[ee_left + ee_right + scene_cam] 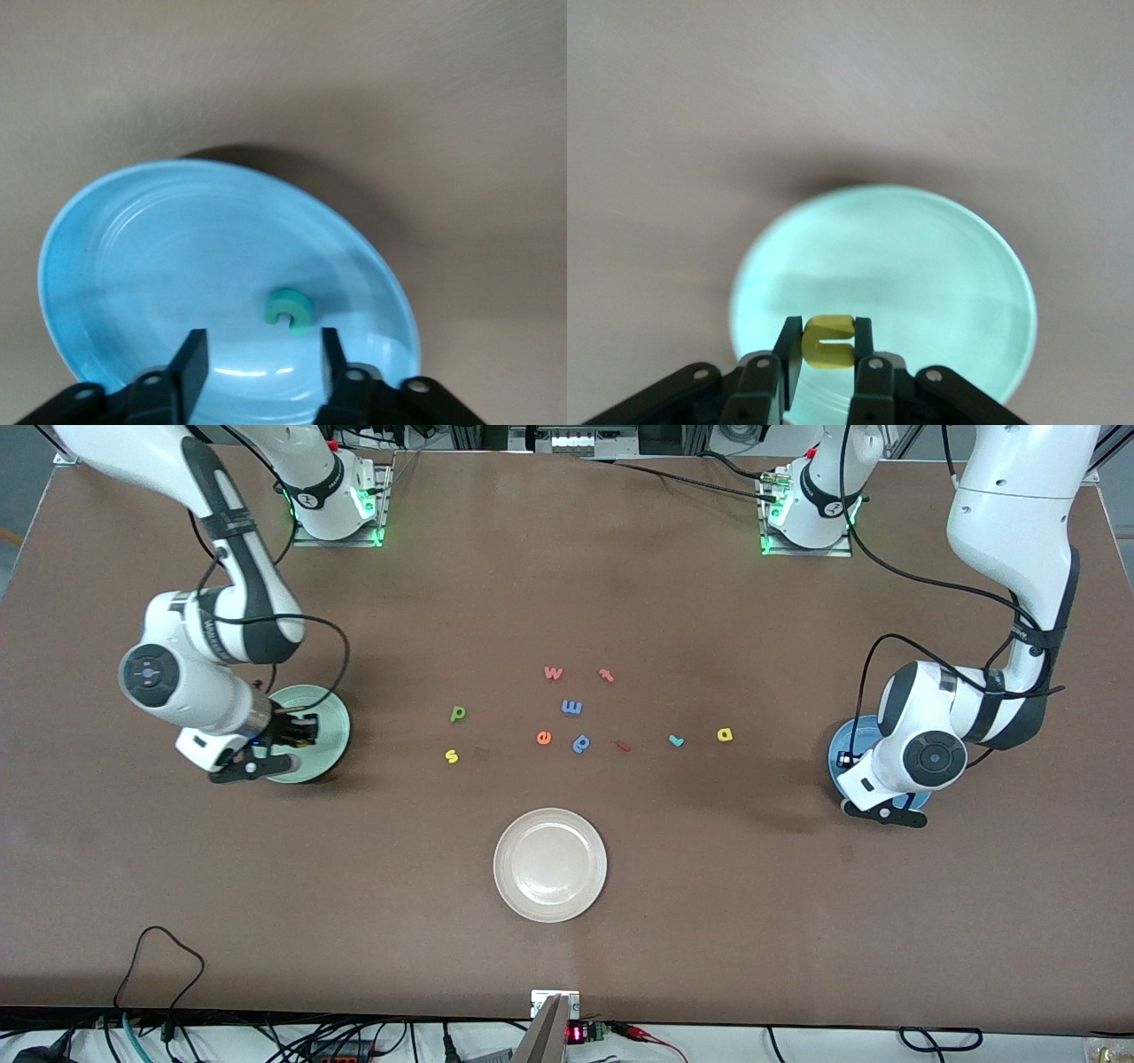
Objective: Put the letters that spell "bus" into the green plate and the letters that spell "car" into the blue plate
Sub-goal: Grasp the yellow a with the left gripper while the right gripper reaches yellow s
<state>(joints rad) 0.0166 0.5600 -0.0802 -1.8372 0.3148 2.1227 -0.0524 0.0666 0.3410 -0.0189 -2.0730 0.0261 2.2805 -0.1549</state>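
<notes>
My right gripper hangs over the pale green plate, shut on the yellow u. Over the blue plate, my left gripper is open with nothing between its fingers. The teal c lies in the blue plate just past the fingertips. On the table between the plates lie the green b/p letter, the yellow s, the teal r and the yellow a.
Mid-table also lie a pink w, a red t, a blue m, an orange e, a blue p and a small red piece. A white plate sits nearer the front camera.
</notes>
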